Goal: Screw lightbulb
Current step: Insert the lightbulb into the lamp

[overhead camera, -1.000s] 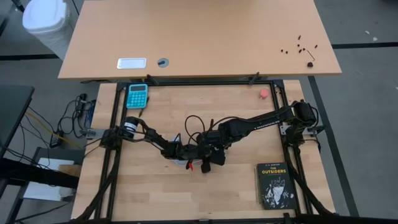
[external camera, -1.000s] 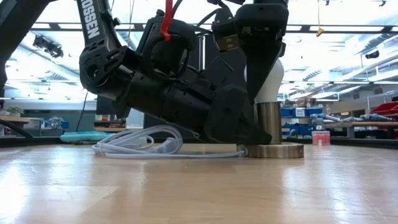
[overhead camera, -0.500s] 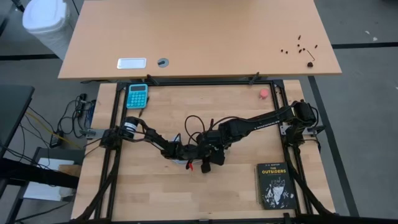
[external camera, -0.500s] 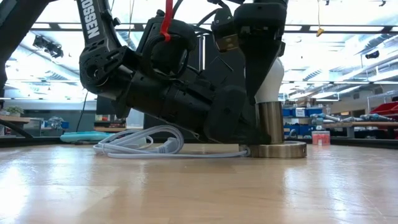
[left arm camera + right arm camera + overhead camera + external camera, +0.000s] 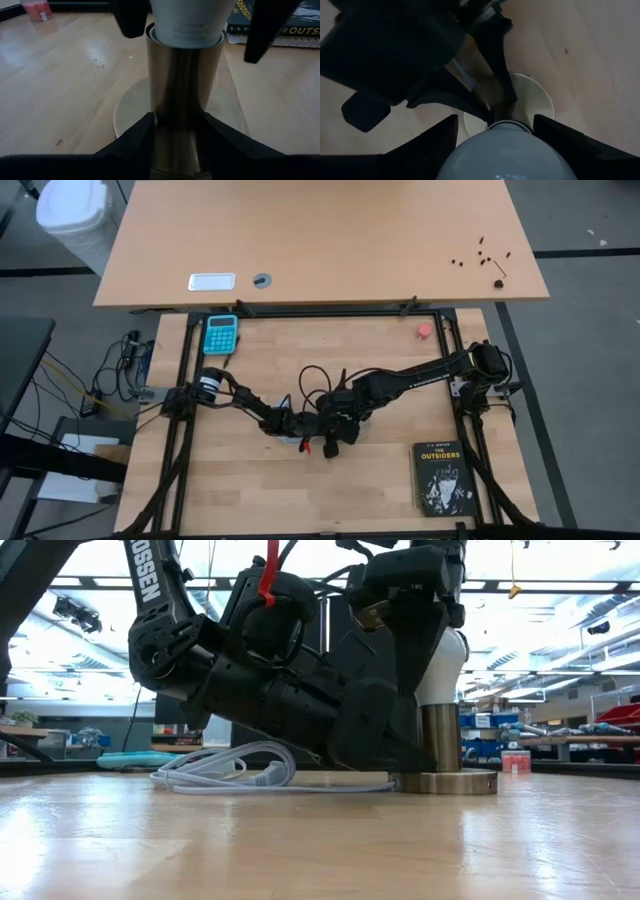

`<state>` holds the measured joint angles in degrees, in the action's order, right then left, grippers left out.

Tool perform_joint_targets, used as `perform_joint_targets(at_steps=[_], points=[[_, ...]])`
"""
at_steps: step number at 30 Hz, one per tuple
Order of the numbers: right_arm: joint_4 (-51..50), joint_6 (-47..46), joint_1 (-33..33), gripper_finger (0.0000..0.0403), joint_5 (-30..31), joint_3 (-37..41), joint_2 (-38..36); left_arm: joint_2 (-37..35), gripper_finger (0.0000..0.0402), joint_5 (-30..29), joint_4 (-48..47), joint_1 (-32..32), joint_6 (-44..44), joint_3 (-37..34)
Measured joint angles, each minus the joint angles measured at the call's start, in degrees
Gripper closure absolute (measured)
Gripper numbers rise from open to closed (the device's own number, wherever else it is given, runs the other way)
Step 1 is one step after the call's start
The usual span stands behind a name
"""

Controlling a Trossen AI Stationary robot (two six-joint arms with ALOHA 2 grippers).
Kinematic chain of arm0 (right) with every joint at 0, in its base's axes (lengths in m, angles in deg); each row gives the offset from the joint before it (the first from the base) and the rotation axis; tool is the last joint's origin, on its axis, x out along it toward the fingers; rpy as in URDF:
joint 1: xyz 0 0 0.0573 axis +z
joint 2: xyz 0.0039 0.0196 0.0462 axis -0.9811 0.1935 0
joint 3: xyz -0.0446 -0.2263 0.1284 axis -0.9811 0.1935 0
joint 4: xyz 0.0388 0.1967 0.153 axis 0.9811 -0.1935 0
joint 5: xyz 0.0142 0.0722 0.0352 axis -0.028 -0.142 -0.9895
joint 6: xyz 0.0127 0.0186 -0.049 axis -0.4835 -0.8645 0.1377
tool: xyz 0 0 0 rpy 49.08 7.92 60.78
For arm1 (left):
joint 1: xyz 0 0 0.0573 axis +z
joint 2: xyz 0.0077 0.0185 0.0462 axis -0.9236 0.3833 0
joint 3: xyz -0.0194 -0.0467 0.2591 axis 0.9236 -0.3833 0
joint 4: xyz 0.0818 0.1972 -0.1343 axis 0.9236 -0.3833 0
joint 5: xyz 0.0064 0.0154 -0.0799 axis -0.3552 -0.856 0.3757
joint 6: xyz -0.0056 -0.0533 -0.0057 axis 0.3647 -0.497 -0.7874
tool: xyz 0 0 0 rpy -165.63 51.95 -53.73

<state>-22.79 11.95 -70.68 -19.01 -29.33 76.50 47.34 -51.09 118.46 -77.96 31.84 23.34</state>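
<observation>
Right gripper clamps the lightbulb; left gripper pinches the socket — seated.

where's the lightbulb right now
The lightbulb sits upright in the brass socket at mid-table, held by the right gripper; the left gripper clamps the socket.

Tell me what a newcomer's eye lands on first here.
Mid-table, both arms meet over a brass socket post: the left gripper clamps the post low down, while the right gripper holds the white lightbulb seated in its top. A white cord coils beside the base.
</observation>
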Motion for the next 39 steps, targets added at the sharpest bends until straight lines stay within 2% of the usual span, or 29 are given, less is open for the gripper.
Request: perform_joint_targets(at_steps=[5,21,26,33,39], points=[[-0.18,-1.89,0.0,0.0135,0.04,0.0,0.0,0.0,0.0246,-0.11,0.0,0.0,0.0,0.0],[0.25,15.87,-0.01,0.0066,-0.02,-1.37,-1.53,0.0,0.0238,-0.68,0.03,-0.16,0.49,0.09],[0.41,22.17,0.0,0.0054,0.0,-1.46,-1.57,0.0,0.0199,-0.63,0.44,-0.7,1.36,0.09],[0.45,24.96,-0.04,0.0053,-0.01,-1.46,-1.57,0.0,0.0133,-0.6,2.22,-0.7,1.5,0.09],[0.32,27.96,0.21,0.0053,0.02,-1.46,-1.6,0.0,0.0098,-0.17,2.19,-0.31,1.72,0.82]])
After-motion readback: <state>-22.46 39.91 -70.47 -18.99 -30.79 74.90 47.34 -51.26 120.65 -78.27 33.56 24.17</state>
